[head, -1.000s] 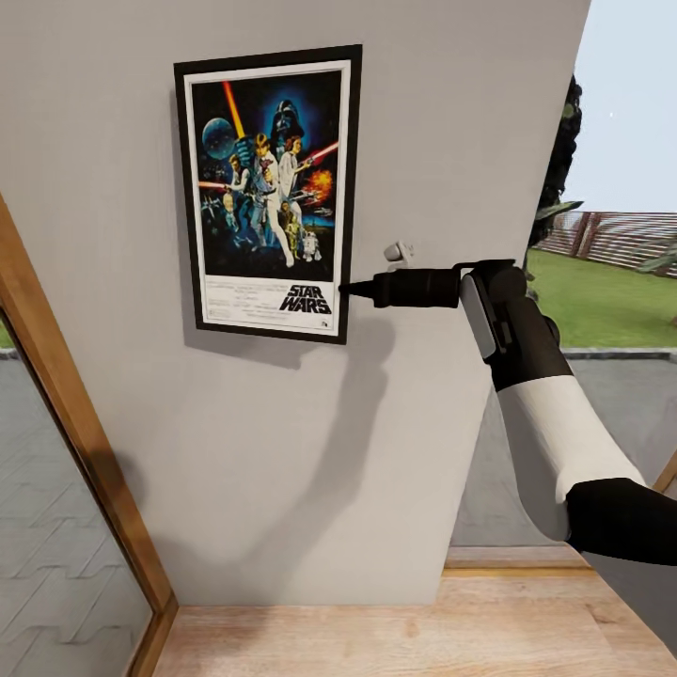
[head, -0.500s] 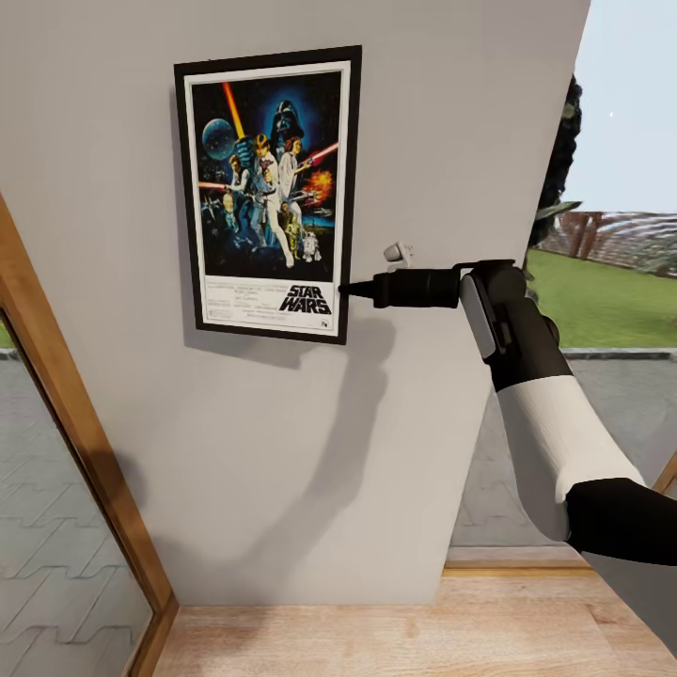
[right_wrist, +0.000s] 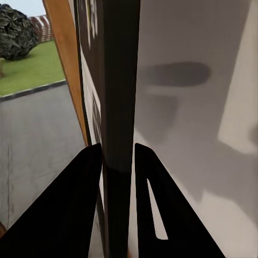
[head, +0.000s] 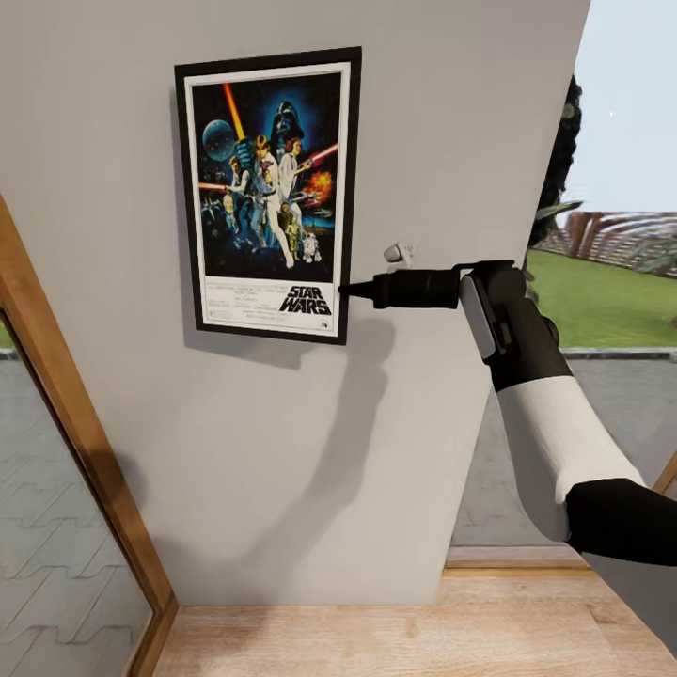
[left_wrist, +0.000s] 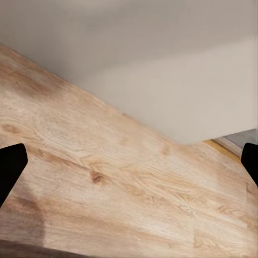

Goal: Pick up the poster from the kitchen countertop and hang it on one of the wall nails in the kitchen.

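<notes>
Poster: upright Star Wars print, black frame, white border, held a little off the light grey wall in the upper left-centre of the head frame. Its lower right edge sits at the tip of the right claw.

Right claw: reaches in from the right of the head frame on a black-and-white arm. In the right wrist view the two dark fingers stand either side of the poster's frame edge, seen edge-on as a dark vertical band, and are clamped on it.

Small pale fitting: on the wall just above the claw's body; too small to identify. Whatever is on the wall behind the poster is hidden.

Left claw: fingertips at opposite side edges of its wrist view, wide apart, nothing between them, over a light wooden floor meeting the grey wall.

Wood window frame: lower left of head frame, cut off by the edge. Lawn and fence: far right, through an opening.
</notes>
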Tool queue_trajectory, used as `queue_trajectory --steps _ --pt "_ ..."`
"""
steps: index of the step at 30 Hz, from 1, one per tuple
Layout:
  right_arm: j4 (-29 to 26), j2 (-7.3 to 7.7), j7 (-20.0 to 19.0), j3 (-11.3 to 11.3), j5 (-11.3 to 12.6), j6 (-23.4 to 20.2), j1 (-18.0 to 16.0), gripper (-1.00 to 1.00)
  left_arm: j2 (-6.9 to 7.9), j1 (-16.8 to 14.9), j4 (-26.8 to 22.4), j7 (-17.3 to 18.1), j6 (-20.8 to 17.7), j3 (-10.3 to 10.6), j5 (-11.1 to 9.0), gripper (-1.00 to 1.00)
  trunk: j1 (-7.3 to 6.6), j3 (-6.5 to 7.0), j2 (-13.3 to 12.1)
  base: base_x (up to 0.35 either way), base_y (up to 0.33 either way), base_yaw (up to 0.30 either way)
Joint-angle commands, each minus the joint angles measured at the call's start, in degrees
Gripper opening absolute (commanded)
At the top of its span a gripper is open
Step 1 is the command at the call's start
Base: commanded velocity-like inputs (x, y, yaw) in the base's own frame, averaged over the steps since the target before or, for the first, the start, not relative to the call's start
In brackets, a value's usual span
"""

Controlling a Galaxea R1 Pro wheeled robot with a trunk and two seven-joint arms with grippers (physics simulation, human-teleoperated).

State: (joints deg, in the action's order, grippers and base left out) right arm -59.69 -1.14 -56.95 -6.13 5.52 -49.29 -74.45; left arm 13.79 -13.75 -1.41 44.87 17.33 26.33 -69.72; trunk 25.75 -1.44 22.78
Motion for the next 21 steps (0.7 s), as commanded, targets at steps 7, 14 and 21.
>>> queue_trajectory --steps 7,14,21 --pt "0.01 0.00 0.21 -0.02 0.63 0.97 0.79 -1.00 0.02 -0.05 0.02 0.12 0.34 0.48 -0.33 1.00 0.04 -0.14 0.14 0.000 0.000 0.000" --pt "0.23 0.02 0.08 -0.02 0.63 5.27 3.30 -1.00 0.01 -0.05 0.01 0.04 0.34 0.55 -0.33 1.00 0.04 -0.14 0.14 0.000 0.000 0.000" --pt "0.15 0.04 0.08 -0.06 0.56 5.52 4.21 -1.00 0.02 -0.05 0.03 0.04 0.34 0.51 -0.33 1.00 0.04 -0.14 0.14 0.000 0.000 0.000"
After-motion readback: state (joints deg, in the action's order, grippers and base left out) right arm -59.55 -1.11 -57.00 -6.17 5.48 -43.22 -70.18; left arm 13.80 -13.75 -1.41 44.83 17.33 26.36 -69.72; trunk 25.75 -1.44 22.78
